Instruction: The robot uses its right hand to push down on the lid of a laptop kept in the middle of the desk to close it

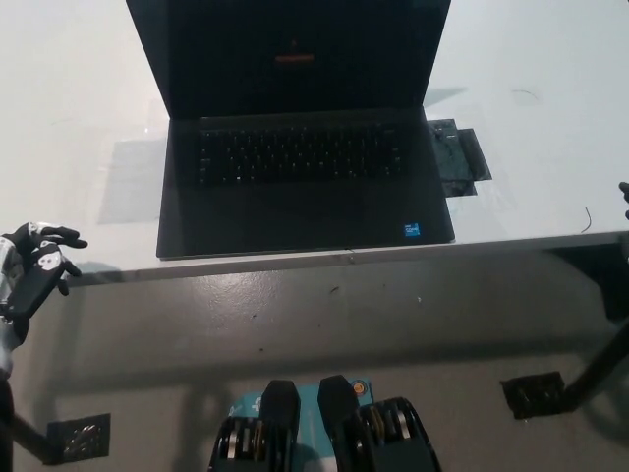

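The laptop (300,147) sits open at twelve o'clock on the white worktop (531,118), its base square to the near edge and its lid (290,54) standing up and leaning slightly away. The screen is dark apart from a small orange-red mark near its middle. The keyboard is black, and a blue sticker (414,231) shows at the base's near corner, toward four o'clock. A dark flat patch (460,162) lies on the worktop just beside the laptop at three o'clock. At three o'clock on the picture's edge only a black sliver of the right hand (624,200) shows; whether it is released or clenched cannot be told. The left hand (34,270) rests at eight o'clock by the worktop's near edge, fingers mostly curled in, holding nothing.
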